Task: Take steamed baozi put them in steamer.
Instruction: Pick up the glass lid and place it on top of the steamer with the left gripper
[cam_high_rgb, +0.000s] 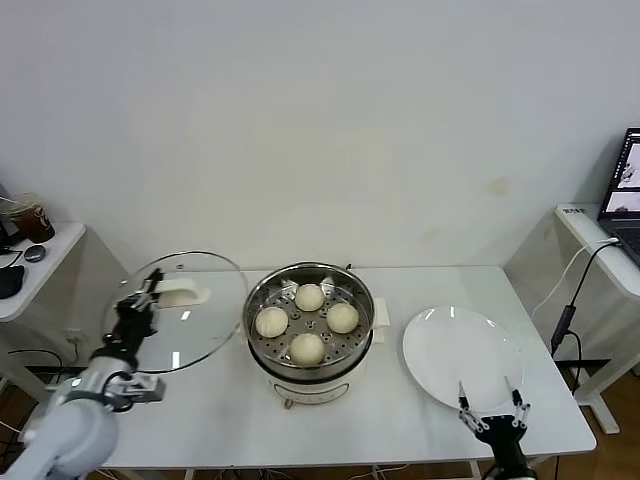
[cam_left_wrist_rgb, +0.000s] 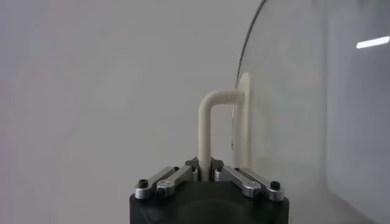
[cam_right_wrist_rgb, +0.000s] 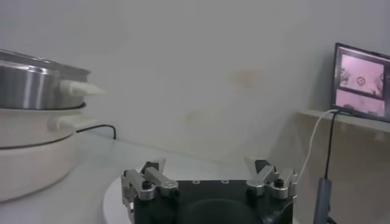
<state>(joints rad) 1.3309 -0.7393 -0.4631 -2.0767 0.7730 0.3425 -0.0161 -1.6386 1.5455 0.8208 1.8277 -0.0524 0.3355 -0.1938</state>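
Observation:
The steamer (cam_high_rgb: 262, 345) stands mid-table, a shiny steel pot on a white base, also seen in the right wrist view (cam_right_wrist_rgb: 27, 88). Several cream-white steamed baozi (cam_high_rgb: 309, 296) lie on its perforated tray. Left of the pot, my left gripper (cam_high_rgb: 148, 292) (cam_left_wrist_rgb: 210, 168) is shut on the white handle (cam_left_wrist_rgb: 205, 131) of the round glass lid (cam_high_rgb: 205, 335) (cam_left_wrist_rgb: 292, 91), holding it tilted above the table. My right gripper (cam_high_rgb: 492, 403) (cam_right_wrist_rgb: 210, 173) stands open and holds nothing, at the near edge of the white plate (cam_high_rgb: 455, 350).
A side table at the left carries a cup (cam_high_rgb: 33, 218) and a mouse. Another side table at the right holds a laptop (cam_high_rgb: 628, 185) (cam_right_wrist_rgb: 362, 80) with a cable hanging down. The wall runs close behind the table.

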